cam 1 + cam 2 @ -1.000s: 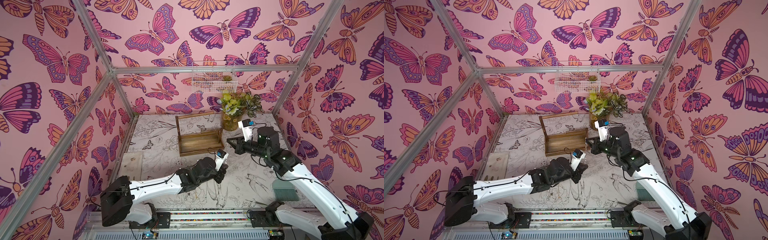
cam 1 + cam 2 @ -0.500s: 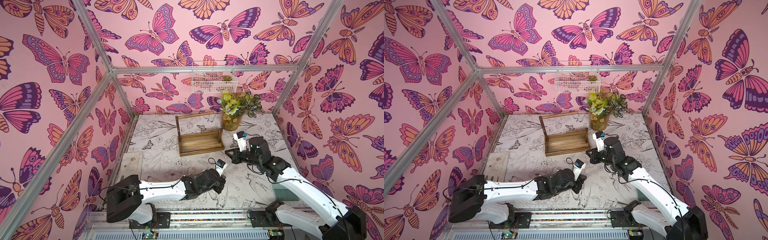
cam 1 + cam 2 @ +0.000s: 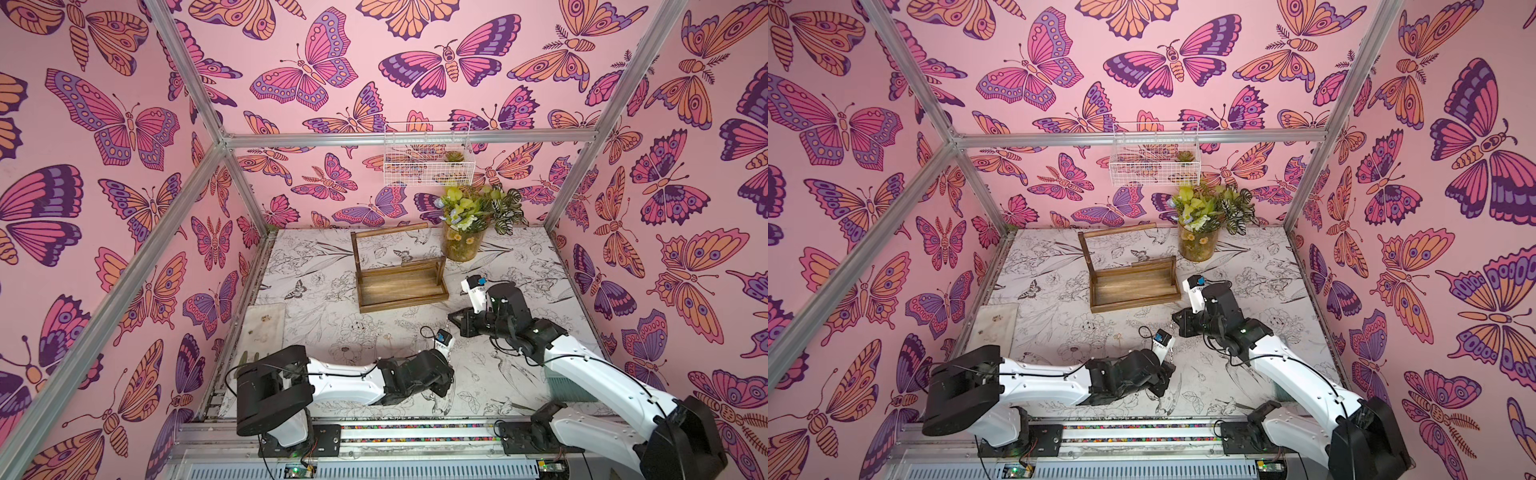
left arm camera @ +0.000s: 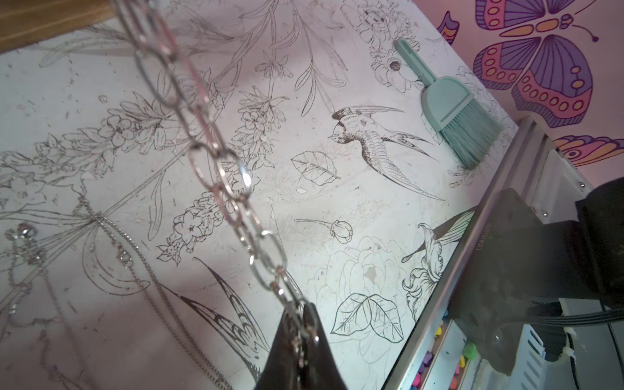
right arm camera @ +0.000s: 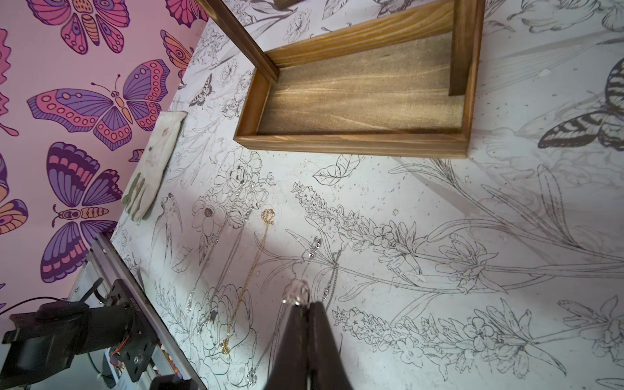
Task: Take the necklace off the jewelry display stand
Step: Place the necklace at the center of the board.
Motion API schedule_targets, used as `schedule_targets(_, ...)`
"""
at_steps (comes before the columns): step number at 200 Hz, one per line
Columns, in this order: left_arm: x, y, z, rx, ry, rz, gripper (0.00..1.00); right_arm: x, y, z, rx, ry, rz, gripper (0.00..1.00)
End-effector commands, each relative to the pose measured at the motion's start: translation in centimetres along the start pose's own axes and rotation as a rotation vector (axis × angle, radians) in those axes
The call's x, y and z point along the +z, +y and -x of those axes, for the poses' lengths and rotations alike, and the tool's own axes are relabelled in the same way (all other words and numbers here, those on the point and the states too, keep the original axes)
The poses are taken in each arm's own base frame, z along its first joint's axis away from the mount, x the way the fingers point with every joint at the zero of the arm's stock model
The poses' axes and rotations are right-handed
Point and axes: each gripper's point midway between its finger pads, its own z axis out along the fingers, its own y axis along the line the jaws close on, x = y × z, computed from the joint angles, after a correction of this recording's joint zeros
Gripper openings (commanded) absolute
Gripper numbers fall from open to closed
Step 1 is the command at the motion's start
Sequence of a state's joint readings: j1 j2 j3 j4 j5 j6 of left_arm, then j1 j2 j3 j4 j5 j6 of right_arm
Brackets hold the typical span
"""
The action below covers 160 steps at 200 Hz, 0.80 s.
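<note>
Cloth (image 3: 264, 328) lies flat on the table (image 3: 519, 266), left edge, near side. Right of it, several thin chains (image 5: 250, 280) lie loose on the printed top, one gold and the rest silver. None touches the stand.

Stand (image 3: 403, 302) is upright mid-table, toward the far side, with its tray base flat on the table. White basket (image 3: 428, 166) is on the far wall above it.

Left gripper (image 4: 299, 320) sits low over the table, nearer than the stand and right of the loose chains. Its jaws are pressed together on one end of the necklace (image 4: 216, 162), a heavy silver chain of long oval links. From that pinch the necklace runs straight up and away to the right gripper (image 5: 305, 305), whose jaws are closed on an end link. The necklace is strung in the air between the two grippers, clear of the stand, just near of its right front corner.

Vase (image 3: 462, 245) of greenery stands at the far side, just right of the stand. Brush (image 4: 452, 104) lies on the table, near right, partly hidden under the right arm in both top views.
</note>
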<state>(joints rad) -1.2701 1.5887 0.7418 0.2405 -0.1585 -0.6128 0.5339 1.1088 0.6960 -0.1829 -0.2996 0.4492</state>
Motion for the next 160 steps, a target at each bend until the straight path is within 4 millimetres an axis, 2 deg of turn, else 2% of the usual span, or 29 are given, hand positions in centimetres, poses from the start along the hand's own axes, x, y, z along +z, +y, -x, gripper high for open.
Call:
schedule_targets(1, 0.6, -0.7, -1.3, -0.041, 0.031, -0.01, 0.0, 0.6, 0.0, 0.7, -0.01, -0.036, -0.001, 0.0)
schedule_targets(99, 2.1, -1.7, -3.7, -0.104, 0.097, -0.012, 0.0, 3.2, -2.8, -3.6, 0.026, 0.066, -0.044, 0.0)
schedule_targets(160, 3.2, -1.9, -5.7, -0.144, 0.16, -0.01, 0.0, 4.1, -4.2, -5.2, 0.048, 0.101, -0.076, 0.0)
